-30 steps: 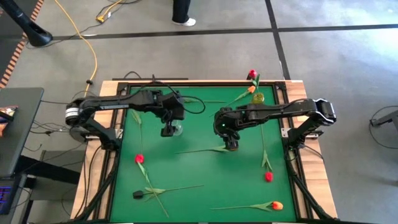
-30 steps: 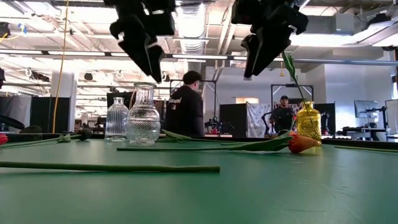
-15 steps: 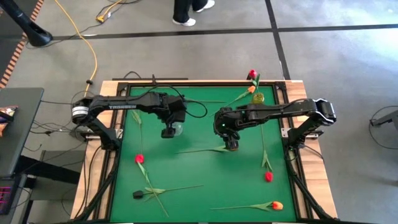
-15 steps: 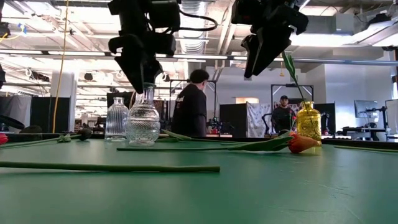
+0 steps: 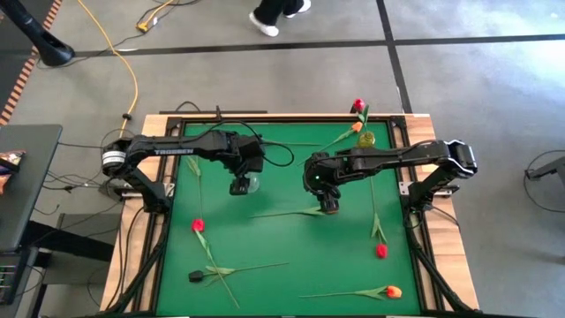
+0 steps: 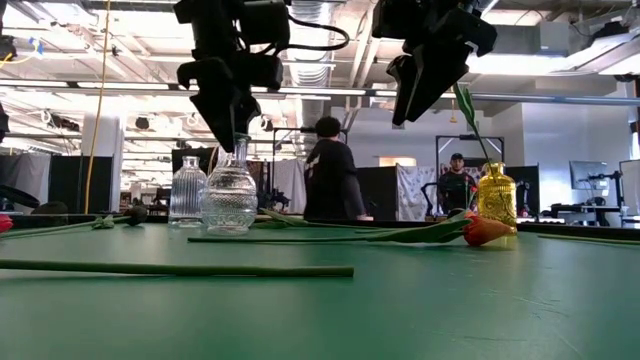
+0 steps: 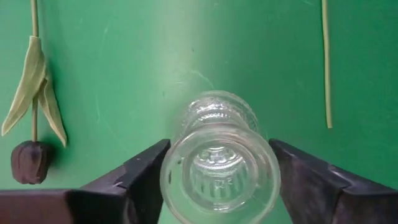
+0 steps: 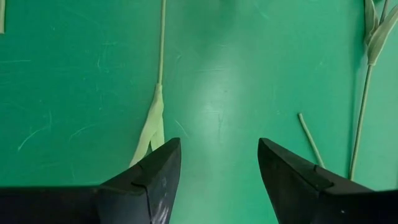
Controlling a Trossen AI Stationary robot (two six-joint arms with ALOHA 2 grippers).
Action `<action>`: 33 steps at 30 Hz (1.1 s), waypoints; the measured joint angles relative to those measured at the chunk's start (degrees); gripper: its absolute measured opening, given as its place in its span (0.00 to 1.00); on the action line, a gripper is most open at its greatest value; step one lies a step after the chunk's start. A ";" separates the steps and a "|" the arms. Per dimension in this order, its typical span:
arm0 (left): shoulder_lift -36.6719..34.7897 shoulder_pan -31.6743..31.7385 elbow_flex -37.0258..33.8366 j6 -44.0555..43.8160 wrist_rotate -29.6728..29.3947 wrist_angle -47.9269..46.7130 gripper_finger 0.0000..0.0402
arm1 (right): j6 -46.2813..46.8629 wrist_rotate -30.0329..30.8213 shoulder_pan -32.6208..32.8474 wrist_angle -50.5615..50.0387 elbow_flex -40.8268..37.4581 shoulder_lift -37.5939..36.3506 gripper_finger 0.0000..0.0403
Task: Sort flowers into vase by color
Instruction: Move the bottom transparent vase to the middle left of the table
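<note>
Left gripper (image 7: pixel 217 180) clasps the ribbed clear glass vase (image 7: pixel 219 163) at its neck. Right gripper (image 8: pixel 217 168) hangs spread, empty, above the green mat (image 8: pixel 249 74). Thin-stemmed flowers (image 5: pixel 201 231) lie scattered flat; 1 stands in a yellow vase (image 6: pixel 496 196).

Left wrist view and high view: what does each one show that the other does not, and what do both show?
Only the left wrist view shows the left tool with one finger on each side of the clear glass vase's open mouth; whether they press it I cannot tell. It also shows the ribbed glass inside.

Only the high view shows the right tool above a stem mid-table, the yellow vase at the far edge, and the red tulips and orange tulips lying scattered.

Both show the green mat, the clear vase and the left tool.
</note>
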 joint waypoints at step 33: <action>-23.34 -12.92 -12.48 -23.01 1.88 -12.10 0.56 | 3.30 -0.04 0.70 6.98 0.02 0.00 0.59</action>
